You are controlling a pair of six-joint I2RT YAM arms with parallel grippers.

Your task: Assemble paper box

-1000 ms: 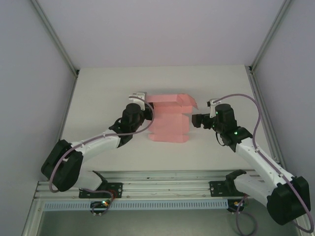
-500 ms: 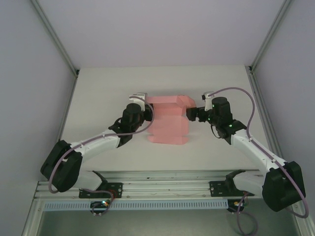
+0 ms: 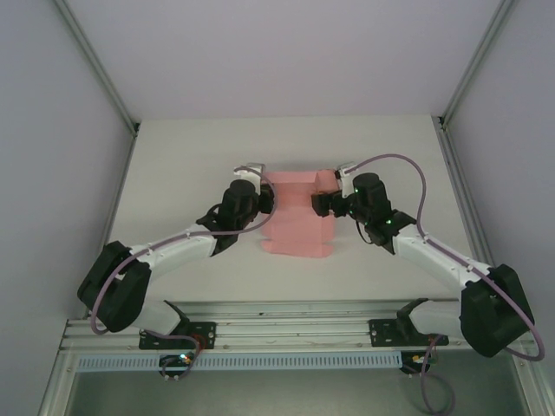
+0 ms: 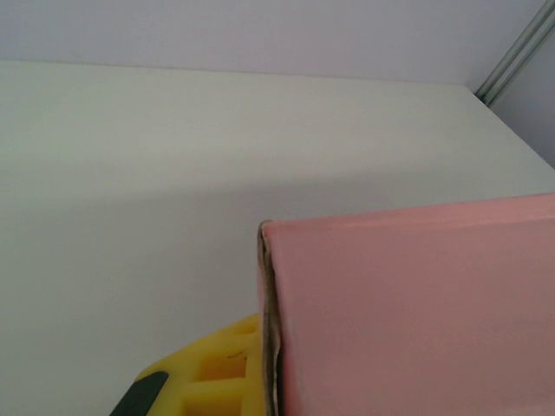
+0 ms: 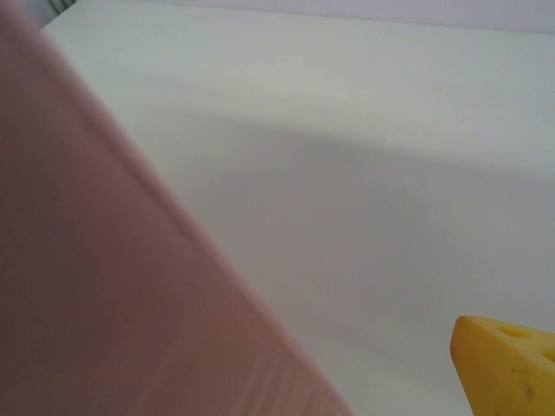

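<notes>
Overhead, the paper box (image 3: 297, 218) sits mid-frame on the bench (image 3: 173, 173), left tool (image 3: 264, 201) at its left edge, right tool (image 3: 319, 204) at its right. Left wrist: card edge just beside a yellow finger (image 4: 221, 381). Grip on the left side, can't tell; right tool open and empty.

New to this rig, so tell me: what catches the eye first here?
A pink paper box lies mid-table, the one spot of colour on the white table. The left claw is at its left edge and the right claw at its right edge, both arms angled in from the near side.
</notes>
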